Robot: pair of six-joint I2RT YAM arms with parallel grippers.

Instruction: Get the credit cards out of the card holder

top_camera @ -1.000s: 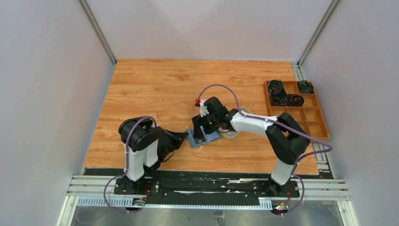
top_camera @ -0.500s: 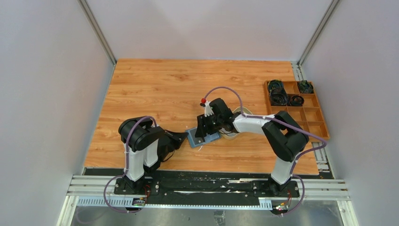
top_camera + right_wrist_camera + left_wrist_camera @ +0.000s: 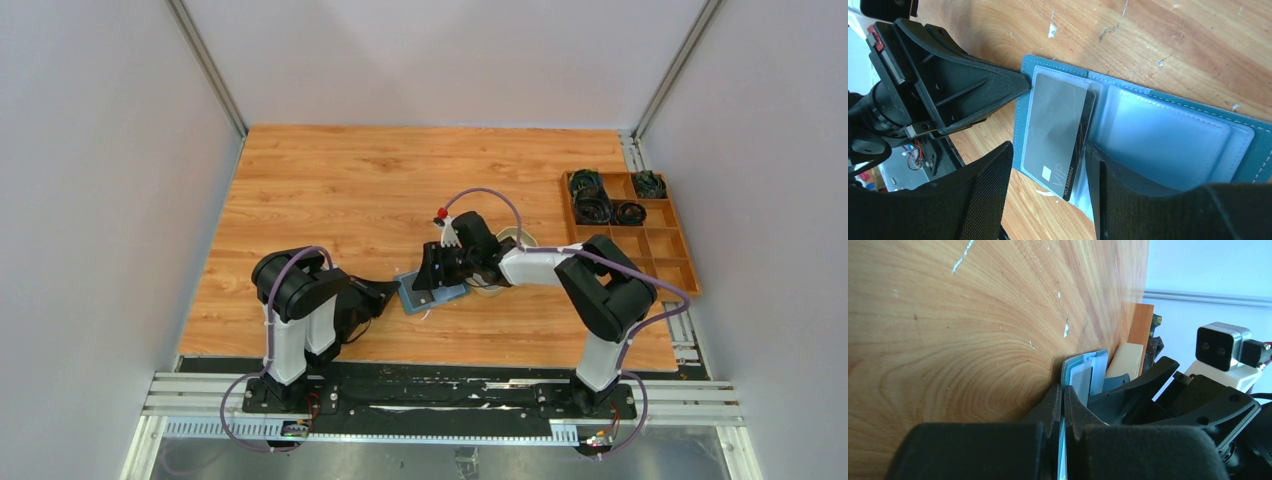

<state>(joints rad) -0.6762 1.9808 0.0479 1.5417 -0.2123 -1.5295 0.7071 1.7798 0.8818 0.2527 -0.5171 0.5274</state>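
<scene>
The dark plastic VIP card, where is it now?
Right wrist view: the card lies at the left end of the teal-blue leather-like wallet, under the open right hand, beside the left hand.

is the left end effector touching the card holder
Touching. The left wrist view shows the left end effector shut on the teal edge of the card holder.

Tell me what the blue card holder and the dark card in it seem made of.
The card holder looks like matte teal leather or imitation, stitched along its edge. The card looks like dark plastic; its sheen may be the clear sleeve over it.
</scene>
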